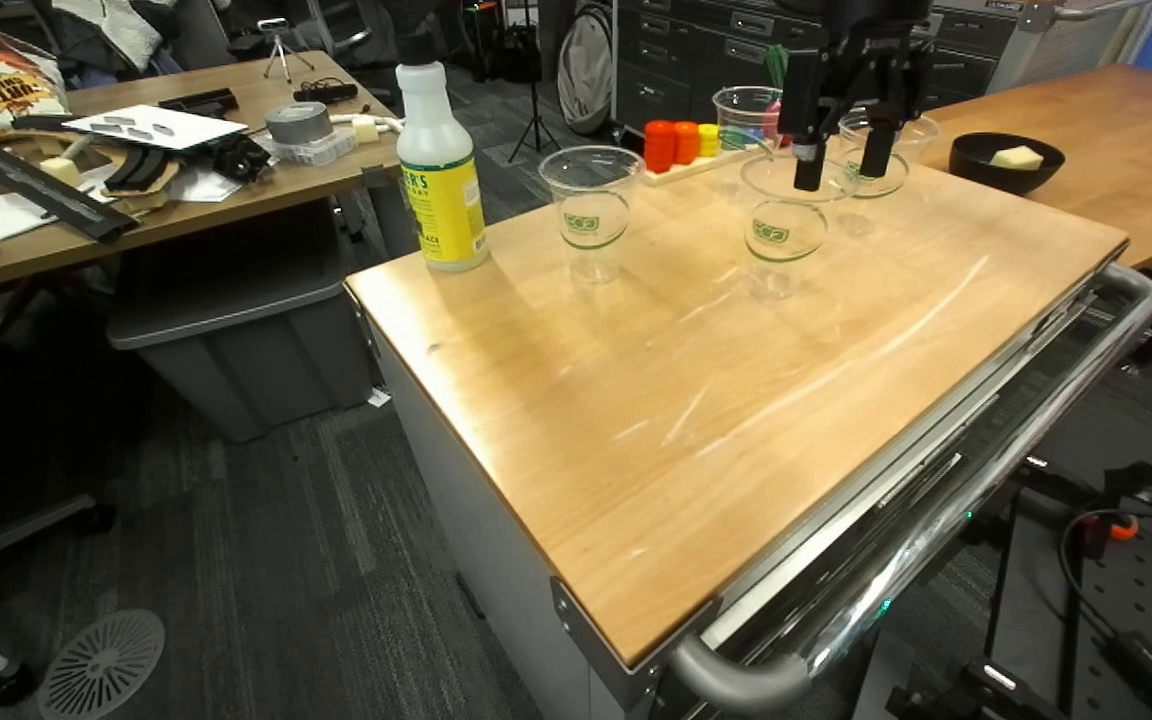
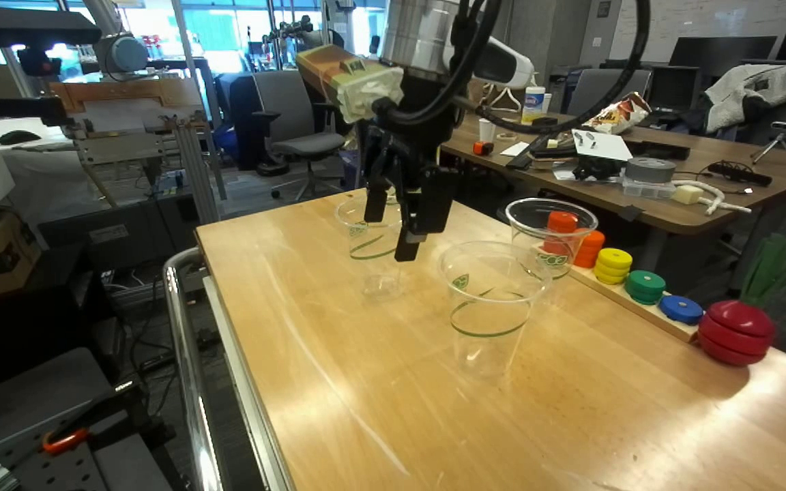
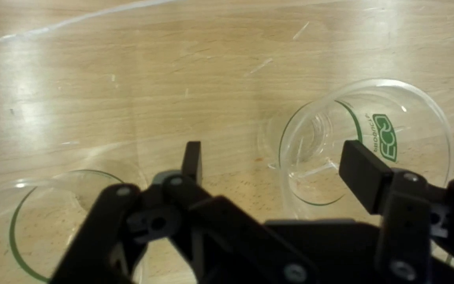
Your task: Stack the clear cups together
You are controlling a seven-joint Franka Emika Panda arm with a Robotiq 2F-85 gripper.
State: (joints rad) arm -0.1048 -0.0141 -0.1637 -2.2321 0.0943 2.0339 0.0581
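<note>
The black two-fingered gripper (image 1: 842, 168) hangs over the wooden-topped bench (image 1: 576, 400), its fingers spread apart, near a clear, tapering plastic cup with green print (image 1: 784, 225) and a second clear cup (image 2: 492, 310), both upright, well inside the edges. A third clear cup (image 1: 592, 205) stands near the corner with the yellow-labelled translucent bottle (image 1: 448, 195), a fourth clear cup (image 2: 540, 240) by the edge with the coloured round blocks (image 2: 645, 286).

Dark grey carpet (image 1: 286, 540), bright windows (image 2: 212, 37) beyond a grey chair (image 2: 284, 99), perhaps a whiteboard (image 2: 700, 22), partly in view.
</note>
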